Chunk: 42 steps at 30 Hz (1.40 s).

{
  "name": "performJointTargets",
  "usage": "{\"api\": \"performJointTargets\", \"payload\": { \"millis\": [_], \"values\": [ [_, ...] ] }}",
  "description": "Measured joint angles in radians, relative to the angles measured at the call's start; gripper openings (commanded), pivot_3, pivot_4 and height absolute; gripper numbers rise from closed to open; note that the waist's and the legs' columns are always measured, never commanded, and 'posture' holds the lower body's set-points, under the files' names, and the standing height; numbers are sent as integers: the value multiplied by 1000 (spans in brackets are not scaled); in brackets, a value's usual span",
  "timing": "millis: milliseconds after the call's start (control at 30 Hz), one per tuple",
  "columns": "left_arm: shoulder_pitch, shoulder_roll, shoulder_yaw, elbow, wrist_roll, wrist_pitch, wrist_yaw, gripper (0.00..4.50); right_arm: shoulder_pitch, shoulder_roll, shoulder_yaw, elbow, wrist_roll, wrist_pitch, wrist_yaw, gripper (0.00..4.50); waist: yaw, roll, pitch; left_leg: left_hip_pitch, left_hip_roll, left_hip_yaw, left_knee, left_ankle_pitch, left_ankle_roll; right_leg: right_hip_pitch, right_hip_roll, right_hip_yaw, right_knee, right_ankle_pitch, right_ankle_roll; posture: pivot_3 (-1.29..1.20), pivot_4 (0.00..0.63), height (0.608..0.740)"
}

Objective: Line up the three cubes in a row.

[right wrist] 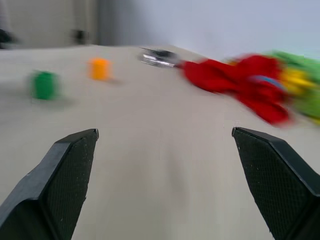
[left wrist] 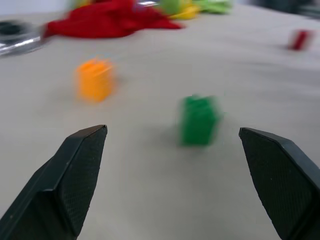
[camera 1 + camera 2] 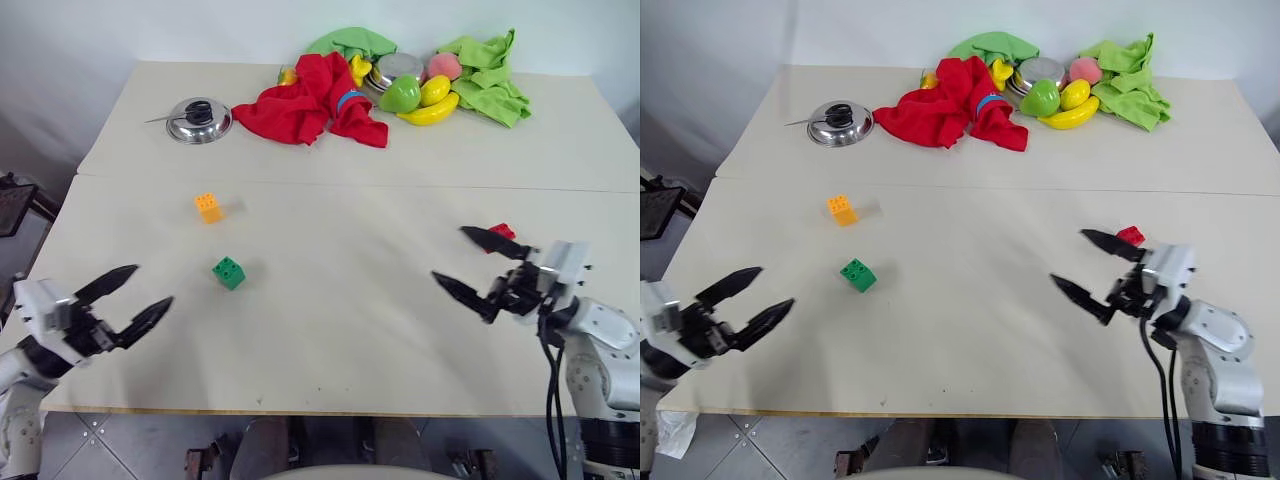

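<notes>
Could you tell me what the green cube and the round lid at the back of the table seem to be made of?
The green cube looks like moulded plastic: uniform bright colour, crisp edges, studs on top. The lid looks like polished metal, probably steel: silvery and mirror-like, with a dark knob, likely plastic.

**Tally on the table**

Three cubes: orange-yellow (image 3: 208,207), green (image 3: 228,272), red (image 3: 502,232). One metal lid (image 3: 199,120) at upper left. One red cloth (image 3: 315,102), two green cloths (image 3: 352,42) (image 3: 490,78). One banana (image 3: 430,112). Two grippers (image 3: 128,298) (image 3: 478,268).
</notes>
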Motion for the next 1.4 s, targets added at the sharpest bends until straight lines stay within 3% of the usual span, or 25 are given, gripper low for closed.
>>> {"api": "performJointTargets", "payload": {
  "millis": [233,333,467,633,800,1033,1133,1367,1400],
  "values": [
    [-81,17,-198,-118,14,77,-23,4500,105,-28,-180,202,-50,-100,-63,4484,-12,1,0,1,1,2,0,0,0,0,3,1,0,0,0,0,150,740],
    [-118,22,-270,-133,24,107,-28,4500,149,-28,-199,266,-59,-103,-61,4484,-22,1,0,1,2,4,0,1,0,0,3,2,0,0,0,0,150,740],
    [-173,22,-287,-140,26,111,-27,4500,160,-30,-185,204,-37,-10,-76,4484,-39,3,-1,2,3,5,0,1,-1,0,4,4,1,0,0,0,150,740],
    [-204,23,-305,-137,33,111,-33,4500,-14,-106,-90,100,-87,255,-272,4484,-48,5,-1,3,4,7,2,2,-1,-3,2,6,5,0,0,0,150,740],
    [-224,22,-316,-130,44,109,-34,4500,-214,-144,8,155,-151,430,-366,4484,-35,5,-1,0,2,4,2,2,-1,-3,2,4,5,-1,-1,0,150,740],
    [-219,13,-316,-128,58,93,-32,4500,-404,-150,126,363,-216,517,-330,4484,-29,6,0,-2,1,3,2,2,0,-3,2,1,2,0,-1,0,150,740],
    [-215,2,-316,-124,68,80,-26,4500,-447,-150,159,430,-240,515,-311,3925,-27,6,0,-2,1,3,2,2,0,-3,2,1,3,0,-1,0,150,740],
    [-191,-1,-314,-121,78,56,-20,4500,-479,-172,194,469,-264,496,-208,1499,-27,6,0,-2,1,3,2,2,0,-3,2,1,2,0,-1,0,150,740],
    [-191,-1,-312,-120,78,55,-20,4500,-479,-180,197,467,-264,489,-181,1502,-26,6,0,-2,1,3,2,2,0,-2,2,1,2,0,-1,0,150,740]
  ]
}}
